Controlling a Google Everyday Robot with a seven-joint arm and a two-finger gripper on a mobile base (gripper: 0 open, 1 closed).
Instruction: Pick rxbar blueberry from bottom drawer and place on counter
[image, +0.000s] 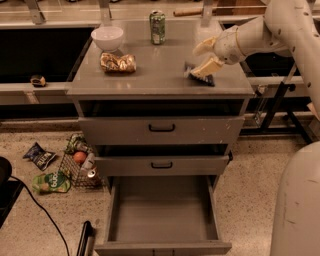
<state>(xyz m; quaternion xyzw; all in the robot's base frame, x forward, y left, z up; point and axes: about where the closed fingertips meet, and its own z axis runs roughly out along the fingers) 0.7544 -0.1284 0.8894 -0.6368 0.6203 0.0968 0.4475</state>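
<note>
The rxbar blueberry (201, 78), a small dark flat bar, lies on the right part of the counter (150, 80). My gripper (195, 62) hovers just above it at the counter's right side, with its two tan fingers spread apart. The lower finger (207, 66) rests over the bar's top edge and the upper finger (204, 46) is well clear of it. The gripper is open and holds nothing. The bottom drawer (162, 212) is pulled fully out below, and its grey inside is bare.
A white bowl (107, 37), a green can (157, 21) and a gold-brown snack bag (118, 63) stand on the counter's left and back. The middle drawer (162, 165) is slightly out. A wire basket (80, 165) and loose bags (41, 155) lie on the floor at left.
</note>
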